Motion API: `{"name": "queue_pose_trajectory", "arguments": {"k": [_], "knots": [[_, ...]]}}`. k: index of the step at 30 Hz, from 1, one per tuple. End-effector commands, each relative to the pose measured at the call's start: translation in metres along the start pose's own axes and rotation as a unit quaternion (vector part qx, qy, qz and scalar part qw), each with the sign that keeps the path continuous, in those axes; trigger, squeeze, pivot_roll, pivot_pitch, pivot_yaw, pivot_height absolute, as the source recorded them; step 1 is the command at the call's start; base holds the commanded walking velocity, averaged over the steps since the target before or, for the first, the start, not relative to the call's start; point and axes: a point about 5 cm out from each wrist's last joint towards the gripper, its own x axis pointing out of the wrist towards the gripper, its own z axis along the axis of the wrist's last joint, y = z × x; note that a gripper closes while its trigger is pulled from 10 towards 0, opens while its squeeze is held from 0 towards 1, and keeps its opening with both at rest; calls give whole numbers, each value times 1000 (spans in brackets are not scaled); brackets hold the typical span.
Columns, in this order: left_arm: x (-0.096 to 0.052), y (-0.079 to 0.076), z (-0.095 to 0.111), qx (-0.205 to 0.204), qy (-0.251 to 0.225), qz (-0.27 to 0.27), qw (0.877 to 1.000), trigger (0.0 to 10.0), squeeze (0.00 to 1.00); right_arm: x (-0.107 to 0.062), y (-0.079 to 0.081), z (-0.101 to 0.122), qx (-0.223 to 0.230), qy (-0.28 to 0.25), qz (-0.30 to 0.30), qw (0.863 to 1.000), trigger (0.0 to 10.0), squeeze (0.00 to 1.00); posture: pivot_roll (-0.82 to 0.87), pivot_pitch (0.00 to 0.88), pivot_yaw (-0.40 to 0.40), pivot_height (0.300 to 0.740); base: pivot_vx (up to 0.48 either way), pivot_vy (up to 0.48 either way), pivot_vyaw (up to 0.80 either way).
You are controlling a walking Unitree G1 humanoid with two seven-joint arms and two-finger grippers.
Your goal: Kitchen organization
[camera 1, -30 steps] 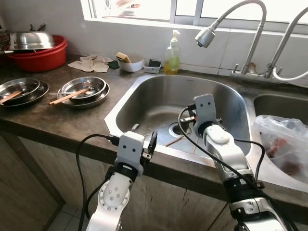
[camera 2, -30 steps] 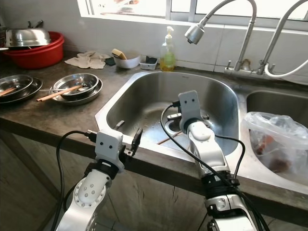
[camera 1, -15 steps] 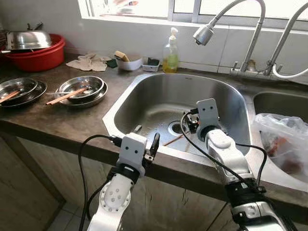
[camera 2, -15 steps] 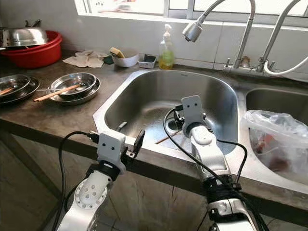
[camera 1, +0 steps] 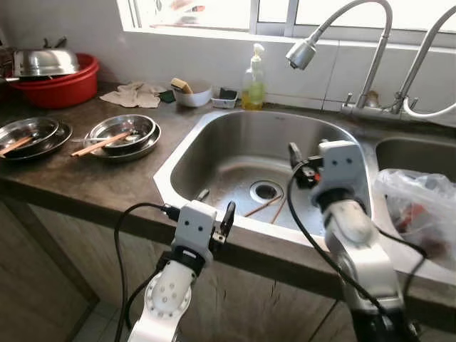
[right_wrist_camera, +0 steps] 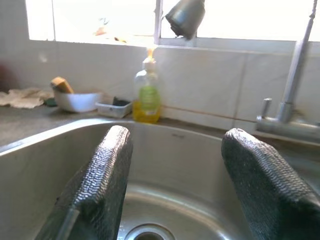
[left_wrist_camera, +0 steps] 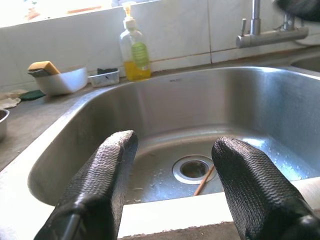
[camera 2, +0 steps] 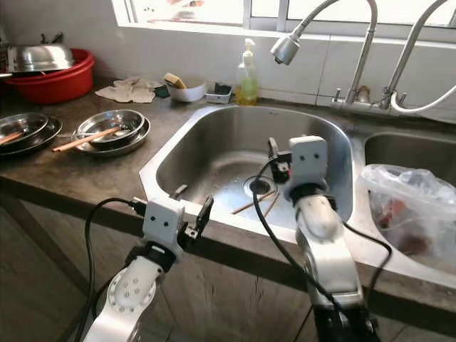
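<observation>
A pair of wooden chopsticks (camera 1: 265, 206) lies on the bottom of the steel sink (camera 1: 228, 146), beside the drain (camera 1: 266, 190). My right gripper (right_wrist_camera: 172, 145) hangs open and empty above the sink's right half, raised off the bottom and facing the back wall. Its fingers point level. At the sink's front rim my left gripper (camera 1: 215, 205) stands open and holds nothing. More chopsticks (camera 1: 103, 142) rest across stacked steel bowls (camera 1: 122, 128) on the counter to the left.
Further left are other steel plates (camera 1: 28, 132) and a red basin (camera 1: 53, 89) with a steel lid. A cloth (camera 1: 132, 94), a white bowl (camera 1: 192, 94) and a soap bottle (camera 1: 255, 82) line the back. The faucet head (camera 1: 303, 53) overhangs the sink. A plastic bag (camera 1: 420, 214) fills the right basin.
My right gripper has lifted higher over the sink and shifted right, leaving the chopsticks uncovered by the drain. The left gripper has stayed at the rim.
</observation>
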Motion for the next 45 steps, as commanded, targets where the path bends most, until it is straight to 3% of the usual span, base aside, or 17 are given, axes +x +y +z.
{"name": "queue_pose_trajectory", "arguments": {"k": [1, 9, 16, 23, 45], "knots": [[-2, 1, 3, -3, -6, 2, 1000, 10000, 0, -6, -2, 9, 7, -15, -6, 1000, 10000, 0, 103, 21, -1, 740, 0, 0, 0], [-8, -2, 2, -4, -3, -3, 1000, 10000, 0, -34, 5, 10, 10, -21, 12, 1000, 10000, 0, 92, 31, 8, 740, 0, 0, 0], [-11, -3, 2, -6, 0, 0, 1000, 10000, 0, -55, 12, -5, 22, 21, 13, 999, 10000, 0, 96, 37, 3, 740, 0, 0, 0], [-13, -2, 0, -6, 4, 1, 1000, 10000, 0, -56, 13, -8, 22, 29, 12, 999, 10000, 0, 97, 39, 7, 740, 0, 0, 0], [-13, -3, 0, -6, 7, 2, 1000, 10000, 0, -55, 20, -10, 27, 36, 17, 999, 10000, 0, 101, 46, 7, 740, -293, 0, 0]]}}
